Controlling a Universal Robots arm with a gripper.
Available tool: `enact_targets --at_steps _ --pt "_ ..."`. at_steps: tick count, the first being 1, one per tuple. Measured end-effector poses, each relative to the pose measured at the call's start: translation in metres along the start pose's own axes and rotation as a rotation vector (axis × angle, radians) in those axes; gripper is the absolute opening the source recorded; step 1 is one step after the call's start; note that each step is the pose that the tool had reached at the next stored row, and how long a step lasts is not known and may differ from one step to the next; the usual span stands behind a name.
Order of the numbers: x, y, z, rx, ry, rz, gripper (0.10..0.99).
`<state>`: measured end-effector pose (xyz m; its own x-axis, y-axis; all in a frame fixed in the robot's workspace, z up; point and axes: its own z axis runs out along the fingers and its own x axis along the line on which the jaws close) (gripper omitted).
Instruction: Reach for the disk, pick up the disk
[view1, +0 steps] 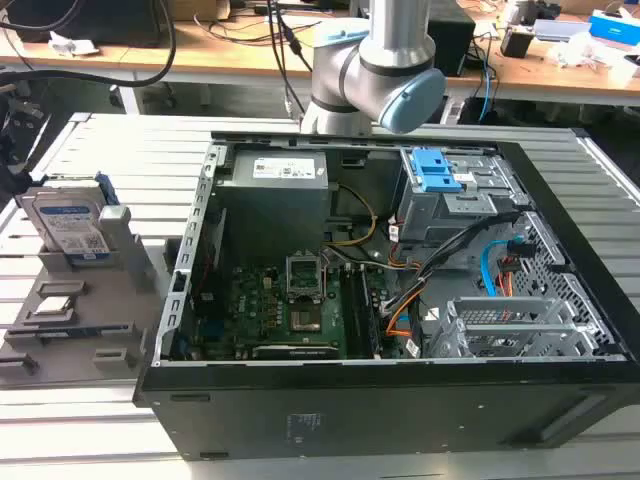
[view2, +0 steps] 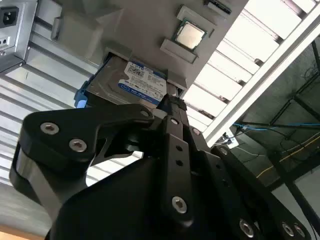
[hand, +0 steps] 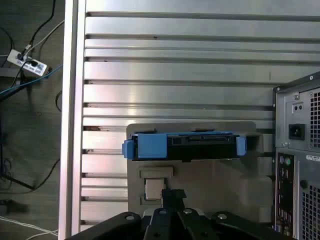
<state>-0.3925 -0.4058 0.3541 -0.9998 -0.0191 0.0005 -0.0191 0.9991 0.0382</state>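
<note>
The disk (view1: 68, 222) leans upright in a grey stand (view1: 85, 310) on the slatted table, at the exterior view's left. It is silver-grey with a white-and-blue label and a blue rail frame. The second wrist view shows the disk's (view2: 127, 82) label face. In the first wrist view the disk (hand: 185, 145) is edge-on, so its blue frame faces the camera. My gripper (hand: 172, 196) hangs clear of the disk with its black fingers together and nothing between them. The gripper (view2: 172, 105) also sits in the foreground of the second wrist view.
An open computer case (view1: 400, 300) takes up the middle of the table, its rear panel (hand: 300, 150) close to the stand. A small square chip (view2: 190, 34) lies on the stand beside the disk. The arm (view1: 375, 70) rises behind the case. The table edge (hand: 72, 125) drops to the floor with cables.
</note>
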Motion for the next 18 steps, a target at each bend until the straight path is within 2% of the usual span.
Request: enact_targets --at_steps 5,18 --pt "0.0000 0.0000 0.0000 0.000 0.0021 -0.057 0.106" --pt "0.0000 0.0000 0.0000 0.003 0.0096 -0.249 0.106"
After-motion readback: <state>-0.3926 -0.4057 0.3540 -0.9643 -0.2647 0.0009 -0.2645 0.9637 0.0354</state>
